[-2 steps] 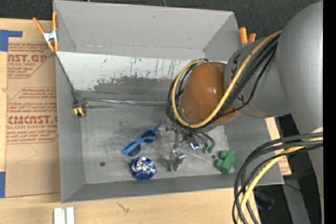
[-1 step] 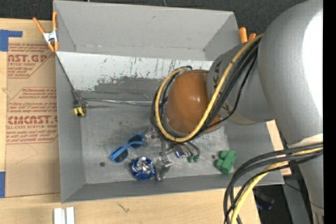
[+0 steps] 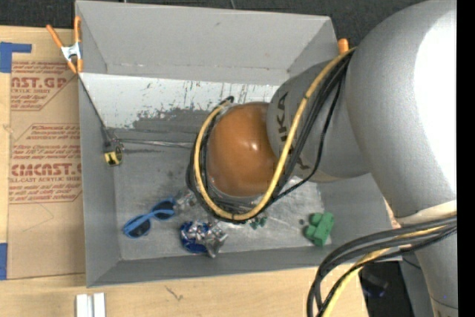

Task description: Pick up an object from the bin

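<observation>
Heads up, you can't really see the gripper [image 3: 223, 213]. The orange cover [image 3: 239, 151] on the wrist and the loop of cables [image 3: 199, 159] sit right on top of it, so I can't tell if it's open or closed, or if it's got anything.

The closest thing is a blue-and-silver crumpled thing [image 3: 199, 236], just beside the gripper on the side toward the bin's near wall. It's too scrunched to say what it is. The blue sunglasses [image 3: 152, 217] lie next to that, a bit further out to the view's left.

The green block [image 3: 319, 228] is off to the gripper's other side, close under the arm [image 3: 401, 108]. A small yellow-and-black piece [image 3: 113, 156] sits well apart against the left wall.

There's dark lettering on the arm's grey link, but a cable cuts across it and I can't read it.

For room, the bin [image 3: 200, 33] has bare, scuffed floor left of the gripper and beyond it toward the far wall.
</observation>
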You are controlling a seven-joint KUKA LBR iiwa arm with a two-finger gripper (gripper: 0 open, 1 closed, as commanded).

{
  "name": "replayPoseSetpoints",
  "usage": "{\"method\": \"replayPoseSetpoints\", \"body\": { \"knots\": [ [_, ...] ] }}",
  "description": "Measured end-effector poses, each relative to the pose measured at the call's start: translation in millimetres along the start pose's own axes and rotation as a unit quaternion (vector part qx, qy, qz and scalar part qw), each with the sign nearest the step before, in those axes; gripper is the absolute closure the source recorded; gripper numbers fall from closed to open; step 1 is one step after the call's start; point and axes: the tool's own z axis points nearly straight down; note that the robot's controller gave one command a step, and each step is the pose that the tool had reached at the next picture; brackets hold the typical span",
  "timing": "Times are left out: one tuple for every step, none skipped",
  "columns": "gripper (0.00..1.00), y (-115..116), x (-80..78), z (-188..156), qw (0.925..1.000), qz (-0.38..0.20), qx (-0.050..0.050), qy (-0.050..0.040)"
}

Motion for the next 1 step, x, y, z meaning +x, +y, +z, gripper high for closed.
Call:
{"method": "replayPoseSetpoints", "body": {
  "knots": [
    [1.0, 0.8, 2.1, 0.6, 1.0, 0.001, -0.002, 0.0042]
  ]
}}
